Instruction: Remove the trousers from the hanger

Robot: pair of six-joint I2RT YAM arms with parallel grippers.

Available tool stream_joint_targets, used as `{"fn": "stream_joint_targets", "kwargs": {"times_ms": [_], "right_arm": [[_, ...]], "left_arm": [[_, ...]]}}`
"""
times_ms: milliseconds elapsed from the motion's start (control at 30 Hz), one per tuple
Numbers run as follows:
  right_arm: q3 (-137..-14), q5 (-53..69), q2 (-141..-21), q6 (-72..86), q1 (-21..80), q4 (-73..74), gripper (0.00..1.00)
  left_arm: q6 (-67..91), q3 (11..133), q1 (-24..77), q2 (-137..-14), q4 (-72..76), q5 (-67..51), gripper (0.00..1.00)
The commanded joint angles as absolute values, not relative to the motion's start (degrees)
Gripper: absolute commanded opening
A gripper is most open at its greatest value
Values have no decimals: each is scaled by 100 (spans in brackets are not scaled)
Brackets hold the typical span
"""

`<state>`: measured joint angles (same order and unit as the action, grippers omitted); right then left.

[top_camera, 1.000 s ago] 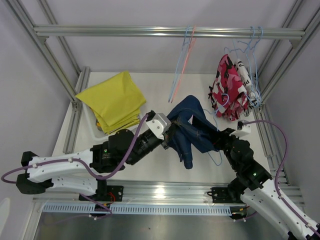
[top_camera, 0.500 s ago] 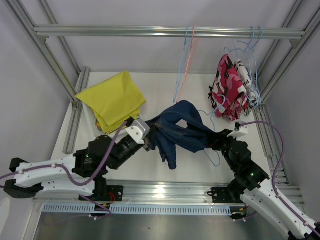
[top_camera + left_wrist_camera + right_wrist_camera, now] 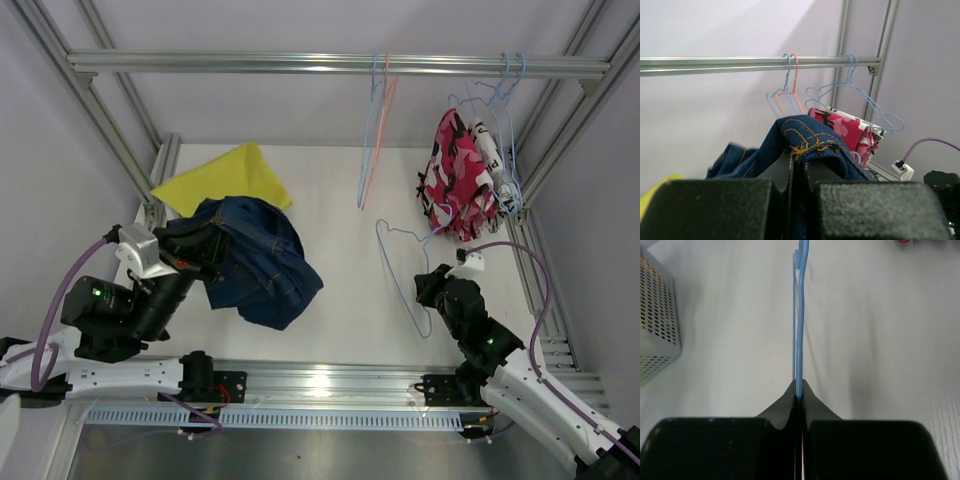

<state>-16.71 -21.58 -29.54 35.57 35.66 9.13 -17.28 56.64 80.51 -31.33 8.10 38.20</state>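
**Top view.** Your left pincer point(image 3: 200, 252) is clamped on the navy trousers point(image 3: 258, 265). They hang bunched from it on the near side of the rail point(image 3: 300, 63), below its left half, and no hanger is in them. Their far edge overlaps the yellow trousers point(image 3: 235, 175), which lie in a box on the desk point(image 3: 330, 190), closer to the rail. Your right pincer point(image 3: 425, 290) is closed on the blue wire hanger point(image 3: 402, 290), which is held bare above the desk on the near side of the rail's right half. Two empty hangers point(image 3: 372, 130), one blue and one pink, hang from the rail just right of its middle. At the rail's right end hang the pink-red camouflage trousers point(image 3: 450, 185), with the white lettered trousers point(image 3: 490, 150) touching them on the right.

**Left wrist view.** The pincer's point(image 3: 798, 175) jaws are pressed together on a yellow-stitched edge of the navy trousers point(image 3: 810, 142), which stands up below the rail point(image 3: 715, 63). Beyond it the pink-red trousers point(image 3: 840, 125) hang under the rail's right end.

**Right wrist view.** The rail is out of sight here. The pincer point(image 3: 799, 397) is shut on the thin blue wire of the hanger point(image 3: 799, 335), which runs straight away from the jaws above the desk point(image 3: 880, 340). A perforated grey box point(image 3: 657, 335) stands at the left.
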Motion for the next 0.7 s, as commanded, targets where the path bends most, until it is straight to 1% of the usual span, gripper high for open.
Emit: {"fn": "stream_joint_targets", "kwargs": {"times_ms": [0,100,167,200,233,333,367,400,433,500,533,600,667], "right_arm": [[-1644,-2294,-3041,3472,3551,615,0],[-1582,-2241,-3041,3437,3542,545,0],[-1494,-2206,-3058,3437,3507,493,0],[-1468,-2189,-3059,3445,3507,475,0],[-1416,-2110,-3059,3454,3481,405,0],[-1336,-1969,-3093,3480,3428,325,0],[-1319,-1960,-3111,3480,3402,299,0],[-1310,-1943,-3120,3480,3384,290,0],[-1301,-1899,-3129,3480,3366,290,0],[-1266,-1863,-3120,3463,3323,281,0],[-1248,-1811,-3120,3454,3296,273,0],[-1231,-1749,-3111,3437,3261,255,0],[-1222,-1679,-3103,3437,3191,246,0]], "left_arm": [[-1942,5783,8077,-3094,1283,3963,1],[-2248,5678,8077,-2892,1799,4507,1],[-2818,5311,8068,-2813,3272,5201,1],[-3804,5213,7990,-2873,4070,5377,0],[-4310,5012,7902,-2961,5583,5492,1],[-5578,4904,7165,-3619,7193,5502,1],[-6147,4904,6963,-3847,8164,5441,1],[-6431,5000,6552,-4328,8609,5406,1],[-6634,5053,6356,-4585,9013,5405,0],[-6785,5359,5761,-5017,9228,5493,0],[-6785,5405,5618,-5384,9246,5537,1],[-6611,5484,5180,-5711,9124,5738,1],[-6400,5441,4958,-6125,9079,5958,1]]}}
